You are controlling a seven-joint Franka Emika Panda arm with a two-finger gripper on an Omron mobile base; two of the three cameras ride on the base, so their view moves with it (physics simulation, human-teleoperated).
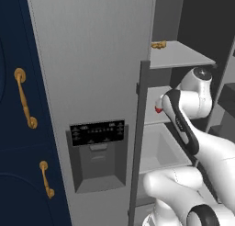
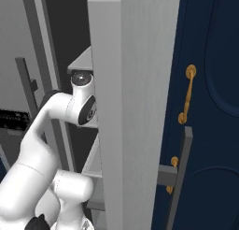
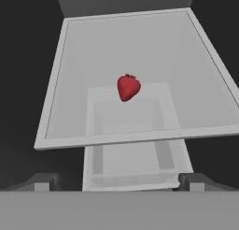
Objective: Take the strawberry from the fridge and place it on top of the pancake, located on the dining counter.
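Strawberry (image 3: 128, 87) alone on fridge (image 1: 96, 59) shelf (image 3: 74, 112), fingers (image 3: 42, 181) apart.

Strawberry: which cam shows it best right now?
Hand view: the strawberry lies whole and unobstructed on a pale fridge shelf, ahead of the open gripper. Left base view catches a red sliver beside the arm.

In the left base view the strawberry (image 1: 158, 109) is largely hidden behind the arm, and the fridge (image 1: 96, 73) is cut off by the top and bottom edges. The golden food item (image 1: 159, 45) is too small to be identified.
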